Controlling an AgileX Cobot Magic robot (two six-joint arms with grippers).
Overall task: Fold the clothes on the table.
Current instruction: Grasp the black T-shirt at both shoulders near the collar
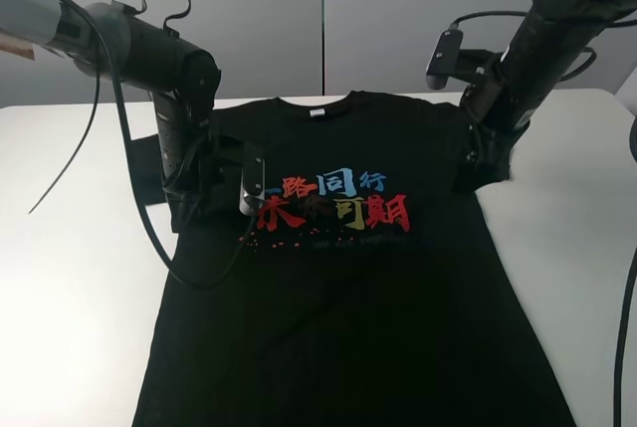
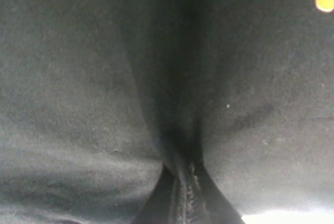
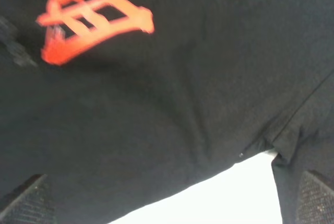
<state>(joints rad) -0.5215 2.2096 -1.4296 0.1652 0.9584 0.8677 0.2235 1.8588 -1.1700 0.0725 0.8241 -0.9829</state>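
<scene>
Clothes (image 1: pixel 348 288): lie spread print-up on the tabletop (image 1: pixel 70 288), collar (image 1: pixel 317 108) toward the far edge, show no fold yet, sit pinched at one side by the closed left hand (image 1: pixel 204 203), with the wide-open right hand (image 1: pixel 476 173) still above the other.

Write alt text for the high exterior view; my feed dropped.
A black T-shirt with red, blue and yellow characters lies spread face up on a white table. The left arm and the right arm each reach down to a sleeve, one per side.
</scene>
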